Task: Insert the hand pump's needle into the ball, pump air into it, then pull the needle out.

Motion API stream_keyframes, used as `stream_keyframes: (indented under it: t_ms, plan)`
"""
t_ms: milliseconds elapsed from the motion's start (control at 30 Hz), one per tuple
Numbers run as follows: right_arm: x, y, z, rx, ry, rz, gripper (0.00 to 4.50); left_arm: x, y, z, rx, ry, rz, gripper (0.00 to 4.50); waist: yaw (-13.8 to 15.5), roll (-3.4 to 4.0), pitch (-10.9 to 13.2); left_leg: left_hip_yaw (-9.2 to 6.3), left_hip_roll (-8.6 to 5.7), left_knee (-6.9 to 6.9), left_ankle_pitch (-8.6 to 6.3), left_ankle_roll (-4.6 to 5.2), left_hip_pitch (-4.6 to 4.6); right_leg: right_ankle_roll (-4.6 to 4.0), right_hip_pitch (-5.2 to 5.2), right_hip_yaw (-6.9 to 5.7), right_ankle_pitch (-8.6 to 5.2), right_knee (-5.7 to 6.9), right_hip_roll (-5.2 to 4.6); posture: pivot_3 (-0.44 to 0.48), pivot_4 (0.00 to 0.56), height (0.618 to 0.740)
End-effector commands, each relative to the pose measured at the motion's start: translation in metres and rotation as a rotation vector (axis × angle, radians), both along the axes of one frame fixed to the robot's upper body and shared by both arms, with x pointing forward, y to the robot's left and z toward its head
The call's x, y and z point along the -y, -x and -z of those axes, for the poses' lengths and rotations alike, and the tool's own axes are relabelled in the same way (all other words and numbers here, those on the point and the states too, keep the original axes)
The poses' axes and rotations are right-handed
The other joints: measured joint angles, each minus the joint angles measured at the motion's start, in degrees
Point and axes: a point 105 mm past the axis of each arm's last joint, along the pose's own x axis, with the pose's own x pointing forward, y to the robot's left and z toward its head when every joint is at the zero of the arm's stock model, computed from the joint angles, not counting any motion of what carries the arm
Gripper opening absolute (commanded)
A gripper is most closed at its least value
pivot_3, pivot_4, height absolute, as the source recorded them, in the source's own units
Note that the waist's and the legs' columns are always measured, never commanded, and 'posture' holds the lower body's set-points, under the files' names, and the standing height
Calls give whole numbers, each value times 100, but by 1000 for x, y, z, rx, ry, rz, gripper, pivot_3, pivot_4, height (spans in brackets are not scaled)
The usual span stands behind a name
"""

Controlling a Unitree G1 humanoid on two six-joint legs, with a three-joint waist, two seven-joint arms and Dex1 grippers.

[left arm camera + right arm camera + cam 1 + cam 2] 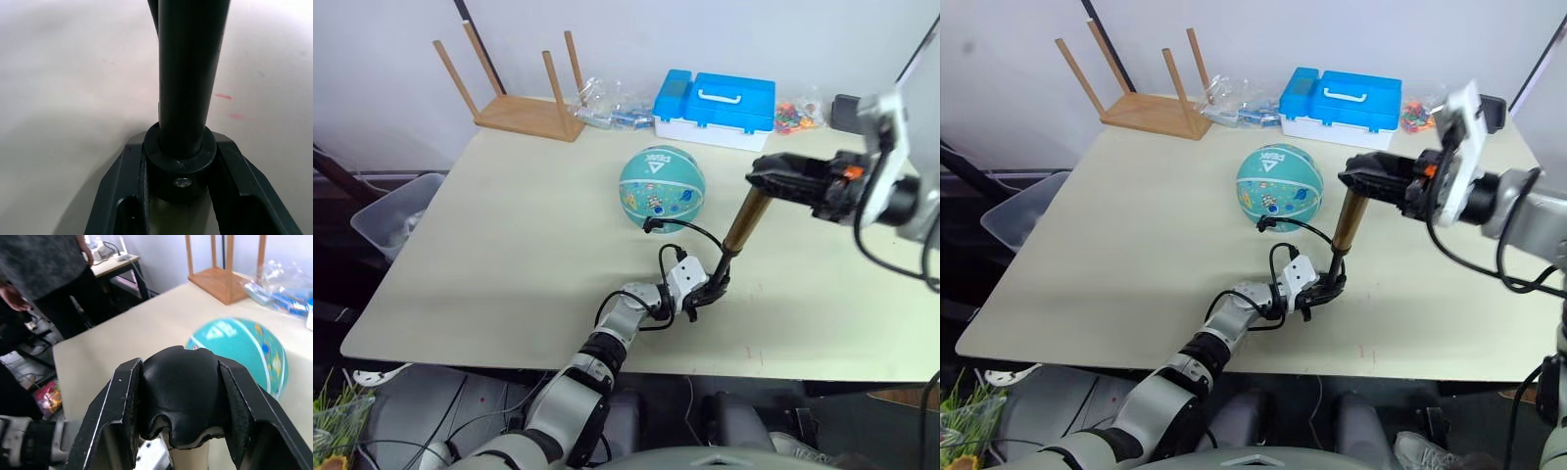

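Note:
The teal ball (662, 188) rests on the table behind its middle. The hand pump (745, 217) stands tilted in front of it, gold barrel up. My left gripper (710, 289) is shut on the pump's black lower end (180, 166), down at the tabletop. At the top, my right gripper (180, 372) is shut on the black handle (181, 401). The thin black hose (690, 233) loops from the pump's foot to the ball's near side. I cannot make out the needle.
A blue and white toolbox (715, 103), an upturned wooden stool (519, 98), clear plastic bags (602, 106) and small colourful pieces (798, 113) line the table's far edge. A grey bin (396, 211) stands off the left side. A person (44, 269) stands beyond the table.

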Motion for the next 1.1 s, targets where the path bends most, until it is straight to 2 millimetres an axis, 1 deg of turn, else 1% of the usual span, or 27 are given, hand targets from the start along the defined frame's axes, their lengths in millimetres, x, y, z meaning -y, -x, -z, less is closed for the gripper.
stream_keyframes:
  t_ms: [33,100,133,167,200,267,300,367,533,633,700,1100]
  plan:
    - [-3,-11,86,-191,160,21,1595,-18,22,45,-175,-75,-39,1090,-46,10,-27,0,1,0,0,0,4,2,1,1,-1,0,1,0,150,740]
    - [-16,-8,133,-292,155,-28,1595,-18,21,44,-172,-68,-47,1090,-59,15,-46,2,5,0,0,0,8,3,2,3,-1,2,5,0,150,740]
    - [-20,-7,156,-343,158,-33,1595,-18,20,43,-170,-67,-49,1090,-77,-17,-107,2,11,1,1,0,12,2,2,3,0,6,13,0,150,740]
    - [-22,-5,175,-374,178,-41,1595,-18,20,43,-169,-65,-52,1090,-76,-17,-108,-1,29,-3,1,0,43,-5,24,7,-4,6,38,0,150,740]
    - [-22,-4,186,-386,194,-46,1595,-18,19,42,-167,-64,-56,1090,-77,-20,-109,-2,30,-4,0,-1,46,-5,27,6,-4,6,39,0,150,740]
    - [-24,-4,196,-390,203,-58,1595,-19,18,41,-164,-61,-61,1090,-81,-28,-121,4,30,-15,0,-1,77,-10,42,12,-7,5,39,0,150,740]
    - [-25,-4,196,-386,198,-61,1595,-20,18,41,-162,-61,-62,1090,-88,-32,-131,3,31,-19,-1,-1,96,-14,63,12,-10,3,38,0,150,740]
    - [-28,-6,190,-357,191,-72,1595,-22,17,40,-160,-61,-65,1090,-113,-38,-145,2,33,-27,-2,-2,109,-19,74,13,-13,1,38,0,150,740]
    - [-26,-10,171,-275,192,-64,1595,-25,15,37,-150,-52,-72,1090,-147,-29,-147,-4,42,-29,-2,-3,111,-21,77,8,-14,2,41,0,150,740]
    - [-23,-8,161,-240,195,-61,1595,-25,11,30,-135,-36,-76,1090,-146,-24,-145,-4,45,-30,-2,-3,106,-21,73,7,-14,1,39,0,150,740]
    - [-20,-6,160,-216,229,-57,1595,-24,9,27,-129,-28,-77,1090,-138,-26,-136,-4,45,-31,-2,-4,102,-21,71,7,-14,-1,37,0,150,740]
    - [-22,-4,161,-229,219,-30,1595,-22,5,17,-100,-15,-63,1090,-131,-32,-106,-2,42,-31,-5,-9,96,-20,69,6,-14,-10,26,0,150,740]
